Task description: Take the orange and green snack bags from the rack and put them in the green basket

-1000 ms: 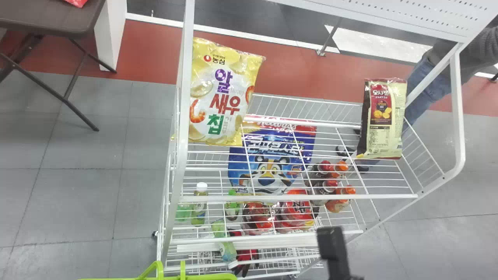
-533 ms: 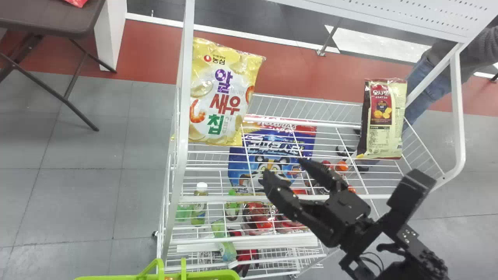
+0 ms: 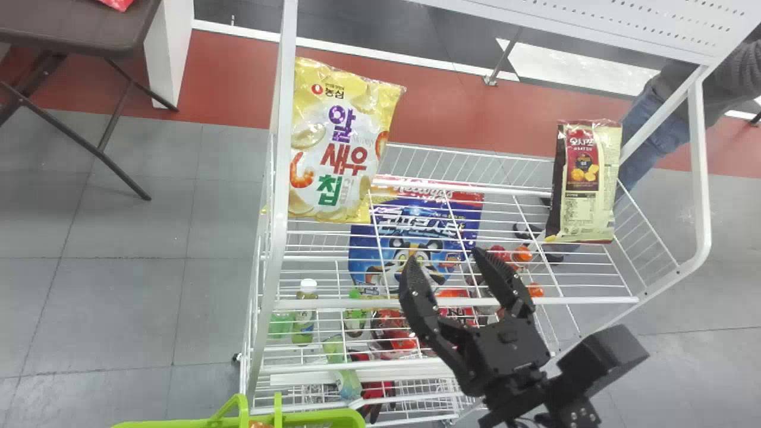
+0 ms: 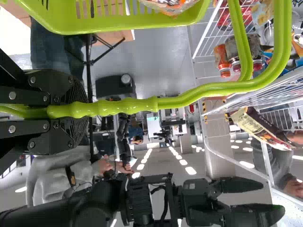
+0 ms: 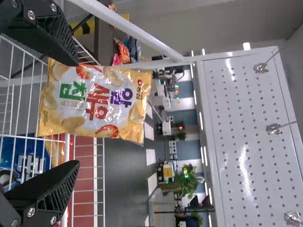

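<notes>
The rack (image 3: 703, 178) takes up the middle of the work, and the step in hand looks like getting the next snack bag off it. The green basket (image 4: 142, 24) sits at the near side, its handle (image 4: 203, 91) clamped between the fingers of the left gripper (image 4: 78, 111). The right gripper (image 3: 445, 257) is out over the shelves, fingers spread wide with nothing between them, and pointing toward the yellow bag (image 3: 339, 142). That bag stands upright at the rack's left side, well short of being touched; the cream-and-red bag (image 3: 585, 184) is upright at the right end. An orange-patterned bag (image 4: 170, 5) lies in the basket, so one target is probably done. I can't tell for sure which bag the task means by green, but the yellow one seems the likelier goal. The next move calls for bringing the open fingers up and forward, one on each face of it, then closing gently, since a puffed bag could slip or crumple, before lifting it clear toward the basket.
</notes>
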{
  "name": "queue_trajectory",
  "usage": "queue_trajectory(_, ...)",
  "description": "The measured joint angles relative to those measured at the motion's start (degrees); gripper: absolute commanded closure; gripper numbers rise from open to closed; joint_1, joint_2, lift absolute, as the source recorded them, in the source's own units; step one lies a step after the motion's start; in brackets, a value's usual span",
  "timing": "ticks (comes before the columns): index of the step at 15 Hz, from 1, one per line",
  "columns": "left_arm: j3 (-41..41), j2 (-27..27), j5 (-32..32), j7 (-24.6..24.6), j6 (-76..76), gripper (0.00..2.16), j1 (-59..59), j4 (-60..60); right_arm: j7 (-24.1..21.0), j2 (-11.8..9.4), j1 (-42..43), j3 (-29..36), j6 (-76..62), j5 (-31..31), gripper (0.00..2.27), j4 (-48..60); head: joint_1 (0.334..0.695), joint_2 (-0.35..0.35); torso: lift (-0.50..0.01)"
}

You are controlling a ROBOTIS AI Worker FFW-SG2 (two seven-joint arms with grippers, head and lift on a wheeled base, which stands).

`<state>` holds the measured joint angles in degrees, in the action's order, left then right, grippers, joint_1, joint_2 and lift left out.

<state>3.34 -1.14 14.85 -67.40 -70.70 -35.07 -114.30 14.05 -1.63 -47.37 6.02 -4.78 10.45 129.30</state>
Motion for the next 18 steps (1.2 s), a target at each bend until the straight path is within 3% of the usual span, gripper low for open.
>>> queue_trajectory(5, -0.1, 0.0, 0.3, -0.5, 0.9, 1.95, -0.1, 0.4, -0.4, 1.0, -0.9, -2.1, -1.1, -0.7, 0.07, 0.0, 0.695, -0.35, 0.0)
queue_trajectory(18, 0.2, 0.0, 0.3, 0.1, 0.2, 2.02, -0.4, -0.1, -0.3, 1.1, -1.6, -2.2, -4.2, 0.0, 0.07, 0.0, 0.695, -0.35, 0.0)
